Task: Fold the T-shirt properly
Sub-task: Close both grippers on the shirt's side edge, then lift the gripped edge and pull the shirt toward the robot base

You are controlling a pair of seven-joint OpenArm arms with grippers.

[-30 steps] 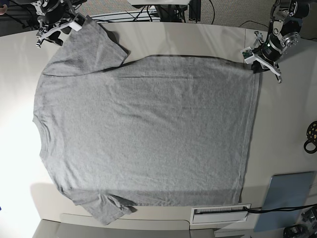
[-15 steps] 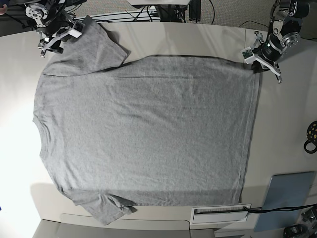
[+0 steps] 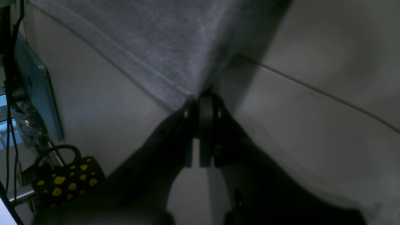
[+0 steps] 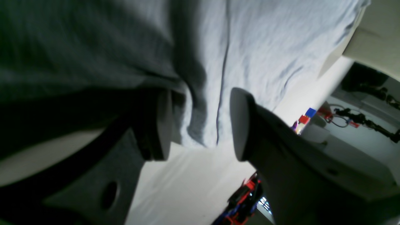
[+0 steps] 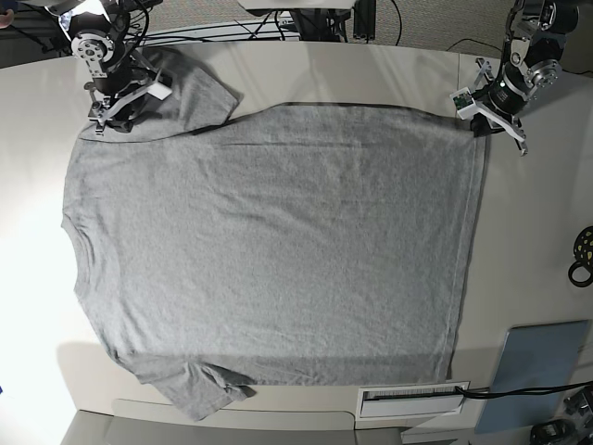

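A large heather-grey T-shirt (image 5: 269, 250) lies spread flat across a pale tabletop (image 5: 371, 69), filling most of the base view. Its neck opening faces the left edge of the frame and its hem runs down the right side. One sleeve points to the upper left, the other to the lower left.

At the upper right of the base view, the left gripper (image 5: 481, 127) sits at the top corner of the hem. In the left wrist view its jaws are pressed together, pinching the corner of the shirt where the stitched hem ends.

At the upper left, the right gripper (image 5: 109, 116) hangs over the sleeve near the shoulder. In the right wrist view its jaws stand wide apart, with a rumpled fold of grey cloth lying between them; whether they touch the fabric cannot be told.

A grey-blue flat pad (image 5: 536, 366) rests in the lower right corner of the base view, and a dark mug with yellow spots (image 3: 67, 179) shows at the lower left of the left wrist view.
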